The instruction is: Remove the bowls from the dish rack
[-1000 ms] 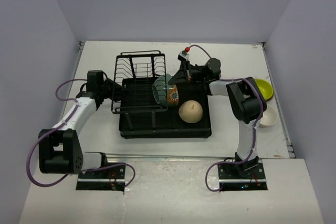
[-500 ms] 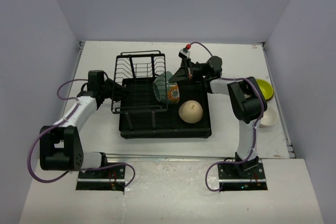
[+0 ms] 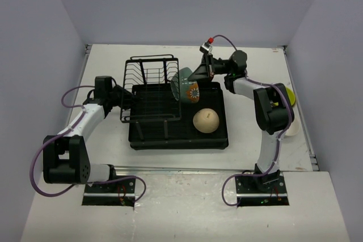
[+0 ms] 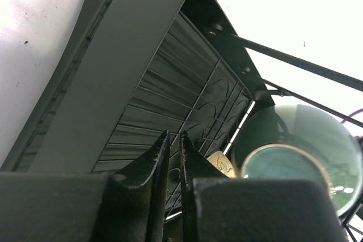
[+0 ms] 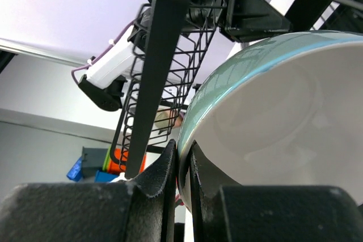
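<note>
The black dish rack (image 3: 142, 131) lies mid-table, its wire plate holder (image 3: 148, 75) upright at the back left. My right gripper (image 3: 199, 75) is shut on the rim of the teal bowl with the orange flower (image 3: 188, 88) and holds it tilted above the rack's far edge; the wrist view shows the fingers (image 5: 182, 145) pinching its rim (image 5: 272, 111). A large beige bowl (image 3: 206, 121) lies upside down in the tray. My left gripper (image 3: 128, 101) is shut at the rack's left rim; nothing shows between its fingertips (image 4: 173, 137). The teal bowl also shows there (image 4: 300, 157).
A yellow-green bowl (image 3: 290, 94) and a cream bowl (image 3: 292, 128) sit on the table at the right, partly hidden behind my right arm. Grey walls close in the table on three sides.
My right gripper has lifted the teal bowl up and back, off the wire holder toward the rack's far edge. The left arm has not moved.
</note>
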Robot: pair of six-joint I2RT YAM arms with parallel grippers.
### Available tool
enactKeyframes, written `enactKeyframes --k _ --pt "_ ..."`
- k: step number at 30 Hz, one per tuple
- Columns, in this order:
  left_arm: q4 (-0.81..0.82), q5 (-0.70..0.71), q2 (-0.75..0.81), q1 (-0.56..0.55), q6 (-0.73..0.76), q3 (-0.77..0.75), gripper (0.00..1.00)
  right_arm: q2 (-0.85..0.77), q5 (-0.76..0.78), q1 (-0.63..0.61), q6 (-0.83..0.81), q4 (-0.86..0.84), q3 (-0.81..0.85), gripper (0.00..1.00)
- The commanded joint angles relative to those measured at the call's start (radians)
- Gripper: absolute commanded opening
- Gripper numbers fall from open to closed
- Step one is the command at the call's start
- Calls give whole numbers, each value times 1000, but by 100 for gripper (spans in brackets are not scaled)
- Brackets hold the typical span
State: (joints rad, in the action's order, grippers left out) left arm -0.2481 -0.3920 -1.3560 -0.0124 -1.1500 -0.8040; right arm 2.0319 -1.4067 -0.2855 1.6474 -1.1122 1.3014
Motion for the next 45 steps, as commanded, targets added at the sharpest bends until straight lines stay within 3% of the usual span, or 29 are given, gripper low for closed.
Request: enactKeyframes --k 1,21,30,38,42,45 --pt "32 -30 15 11 12 -17 13 -101 25 25 -12 -29 68 0" --pt "18 -25 41 11 12 0 13 -104 21 117 20 8 163 0" --pt "7 -24 44 11 18 -1 13 -81 23 172 -100 228 283 0" --pt "10 -22 40 11 22 8 13 -45 49 235 -142 305 363 0" --pt "9 -22 35 11 26 5 13 -50 60 262 -296 531 395 0" --pt "7 -24 31 11 33 5 13 -42 75 281 -351 587 414 0"
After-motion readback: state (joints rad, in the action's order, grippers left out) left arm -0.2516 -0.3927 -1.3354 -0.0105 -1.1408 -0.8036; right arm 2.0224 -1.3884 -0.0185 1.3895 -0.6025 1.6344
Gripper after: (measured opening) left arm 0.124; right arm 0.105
